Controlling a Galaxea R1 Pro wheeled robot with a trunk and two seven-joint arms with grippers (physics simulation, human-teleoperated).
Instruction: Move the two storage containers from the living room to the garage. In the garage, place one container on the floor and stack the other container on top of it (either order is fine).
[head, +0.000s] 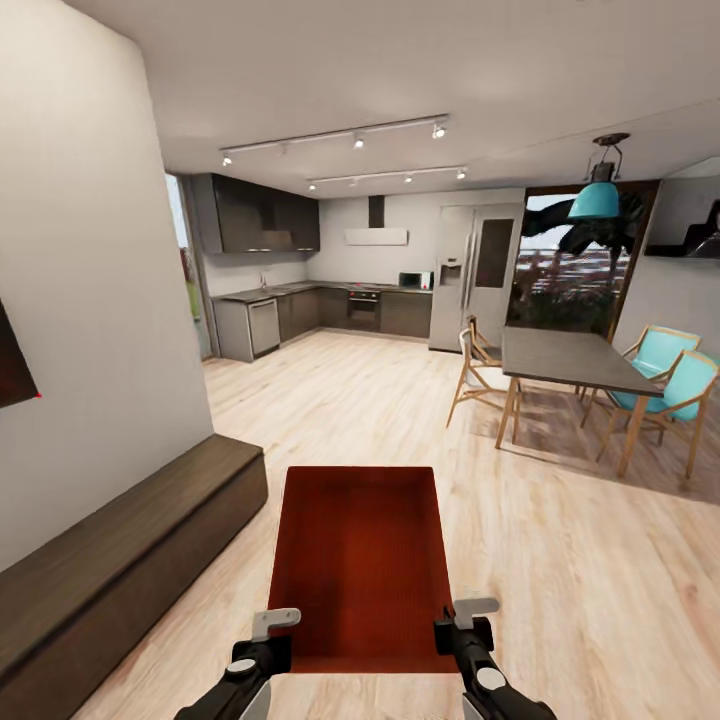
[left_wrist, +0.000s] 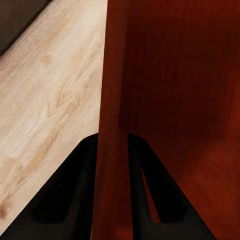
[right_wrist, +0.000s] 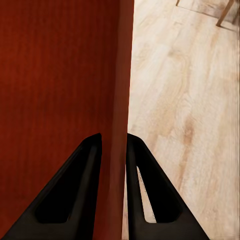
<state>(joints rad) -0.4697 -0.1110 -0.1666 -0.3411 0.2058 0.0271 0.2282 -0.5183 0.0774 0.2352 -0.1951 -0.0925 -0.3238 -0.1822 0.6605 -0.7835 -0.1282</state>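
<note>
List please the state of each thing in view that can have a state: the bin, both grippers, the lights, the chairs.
Bin: open-top, empty, held level above the wood floor.
Left gripper: shut on the bin's left wall.
Right gripper: shut on the bin's right wall.
Ceiling spotlights: on.
Chairs: upright, at the dining table.

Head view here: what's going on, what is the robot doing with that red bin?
The robot is holding one orange-red storage container in front of it with both arms. The left gripper is clamped on its left wall and the right gripper on its right wall, one finger inside and one outside each. It stands on light wood flooring beside a long low dark cabinet, facing the kitchen and a dining table.
</note>
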